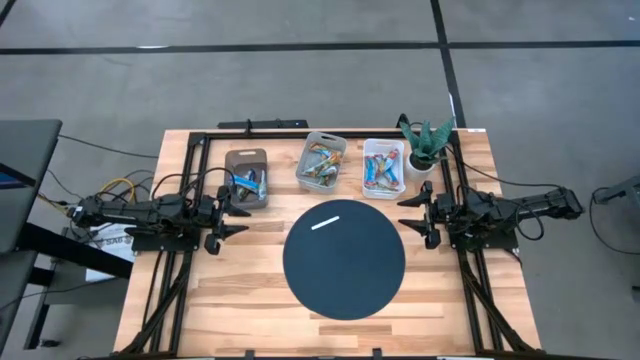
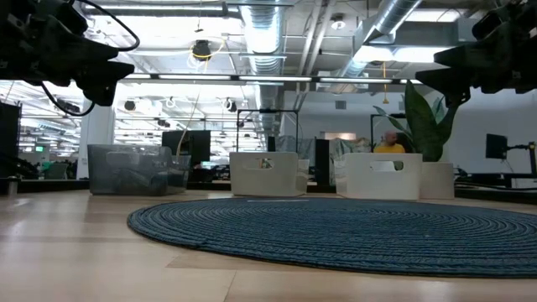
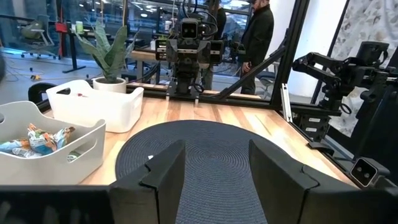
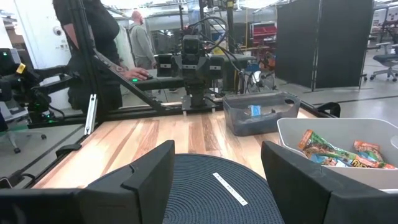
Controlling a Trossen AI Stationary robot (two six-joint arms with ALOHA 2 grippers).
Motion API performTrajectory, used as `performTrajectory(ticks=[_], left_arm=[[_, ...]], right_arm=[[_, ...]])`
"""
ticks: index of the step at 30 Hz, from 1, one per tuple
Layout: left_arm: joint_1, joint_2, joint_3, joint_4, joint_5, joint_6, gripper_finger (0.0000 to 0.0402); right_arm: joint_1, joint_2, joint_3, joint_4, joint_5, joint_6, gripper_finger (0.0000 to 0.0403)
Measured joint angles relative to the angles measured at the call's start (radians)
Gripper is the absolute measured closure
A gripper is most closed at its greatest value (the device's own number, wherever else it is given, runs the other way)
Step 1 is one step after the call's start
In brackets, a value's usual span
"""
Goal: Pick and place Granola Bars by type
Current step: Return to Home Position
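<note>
The granola bars lie sorted in three bins along the table's far side: blue ones in the dark grey bin (image 1: pixel 247 178), orange and multicoloured ones in the middle light grey bin (image 1: pixel 321 161), and blue ones in the white bin (image 1: pixel 383 167). A thin white strip (image 1: pixel 326 221) lies on the round dark mat (image 1: pixel 344 258). My left gripper (image 1: pixel 236 211) hovers open at the mat's left edge, near the dark grey bin. My right gripper (image 1: pixel 413 216) hovers open at the mat's right edge. Both hold nothing.
A potted plant (image 1: pixel 425 146) stands at the far right corner beside the white bin. A black frame runs around the table's far and side edges. People stand in the room beyond the table. Bare wood shows near the front edge.
</note>
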Motion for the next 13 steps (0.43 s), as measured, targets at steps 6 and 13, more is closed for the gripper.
performTrajectory(ticks=[6, 13], left_arm=[[0.0, 0.0, 0.0, 0.0, 0.0, -0.002, 0.0232], [0.0, 0.0, 0.0, 0.0, 0.0, -0.002, 0.0232]], right_arm=[[0.0, 0.0, 0.0, 0.0, 0.0, 0.0, 0.0171], [0.0, 0.0, 0.0, 0.0, 0.0, 0.0, 0.0171]])
